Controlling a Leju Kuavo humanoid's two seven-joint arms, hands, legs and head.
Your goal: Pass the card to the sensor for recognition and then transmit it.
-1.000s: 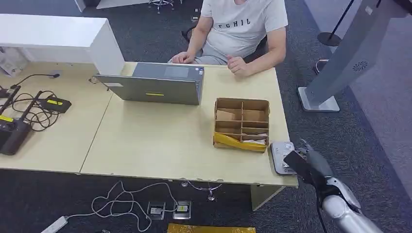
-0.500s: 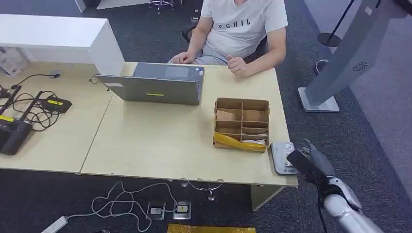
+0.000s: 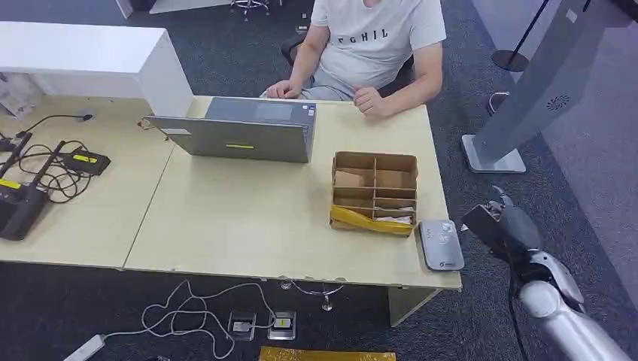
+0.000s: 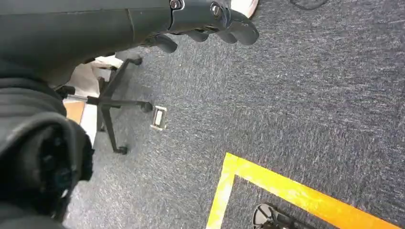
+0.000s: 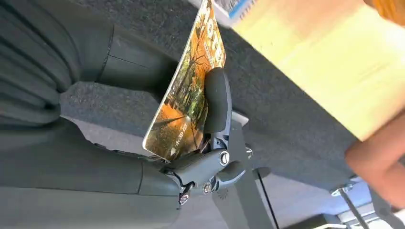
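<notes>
Dark carpet runs under and around the pale desk (image 3: 248, 226), and over that carpet, just off the desk's near right corner, the right hand (image 3: 502, 229) holds the card (image 5: 188, 90). In the right wrist view a dark finger (image 5: 217, 98) presses the card's printed face while the thumb backs it from the other side, so the hand is closed on it in a pinch. The grip sits low on the card, with most of it standing free; I judge it could pivot or slip out, and it would drop to the floor, not the desk. The left hand (image 4: 210, 16) hangs by the floor, fingers curled in on nothing. The sensor (image 3: 441, 244) lies flat at the desk corner, near the card but apart from it. Just beyond stands the box (image 3: 375, 192), close enough that a swing inward might clip it. Farther off, behind the laptop (image 3: 241, 135), sits the person (image 3: 376, 41), whose forearms rest on the far edge; a long reach is where a weak pinch would most likely fail
</notes>
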